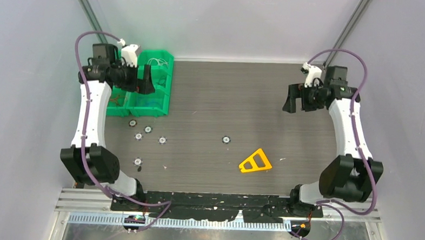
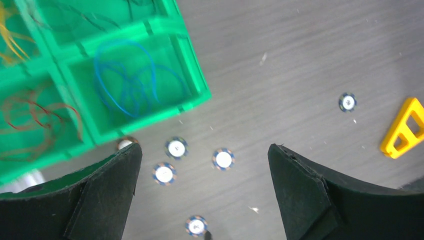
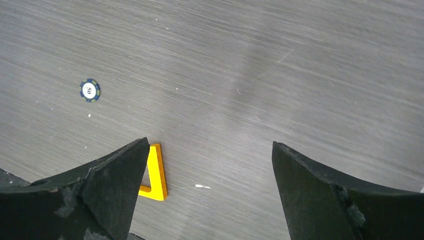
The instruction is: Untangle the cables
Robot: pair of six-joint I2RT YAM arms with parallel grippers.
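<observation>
The cables lie sorted in a green divided bin (image 1: 165,99) at the back left. In the left wrist view the bin (image 2: 197,85) holds thin blue wires (image 2: 125,80), red wires (image 2: 35,115), yellow wires (image 2: 7,35) and black wires (image 2: 75,17), each in its own compartment. White wires (image 1: 157,62) show in a far compartment. My left gripper (image 1: 139,84) hovers over the bin's near right corner, open and empty (image 2: 205,150). My right gripper (image 1: 299,102) is raised at the back right, open and empty (image 3: 210,145), far from any wire.
Several small blue-and-white round chips (image 1: 147,129) lie in front of the bin (image 2: 223,159), with one apart near mid-table (image 1: 226,139). A yellow triangular plastic piece (image 1: 255,162) lies at the front centre-right (image 3: 156,172). Grey walls enclose the table.
</observation>
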